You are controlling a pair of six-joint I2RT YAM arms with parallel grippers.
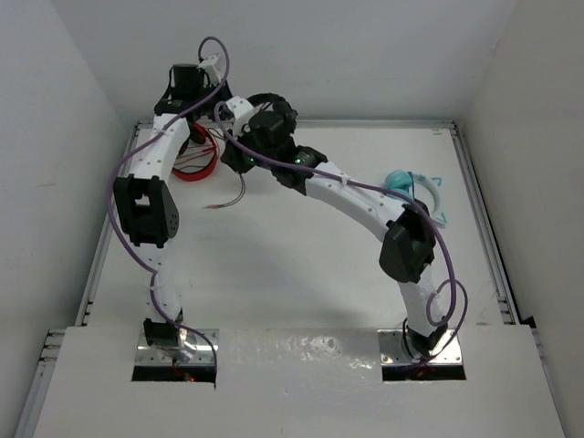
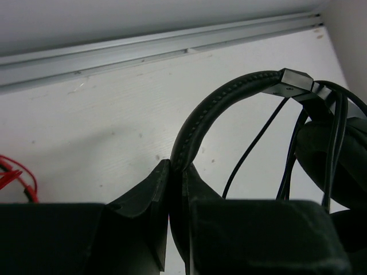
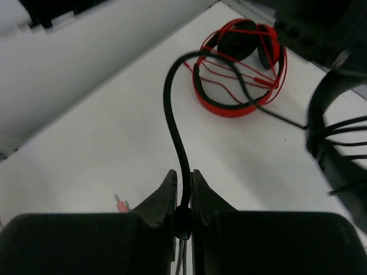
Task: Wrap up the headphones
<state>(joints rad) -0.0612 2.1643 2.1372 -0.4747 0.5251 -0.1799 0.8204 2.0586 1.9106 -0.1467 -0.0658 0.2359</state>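
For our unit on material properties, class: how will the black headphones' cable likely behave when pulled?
Probably floppy yet slightly springy: the cable arches up from the right gripper without collapsing. Likely light: its strands hang loosely beside the headband the left gripper holds. It might slip, being thin and smooth-looking.

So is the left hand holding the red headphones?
No, the left hand pinches the black headband; the red headphones lie off to the side.
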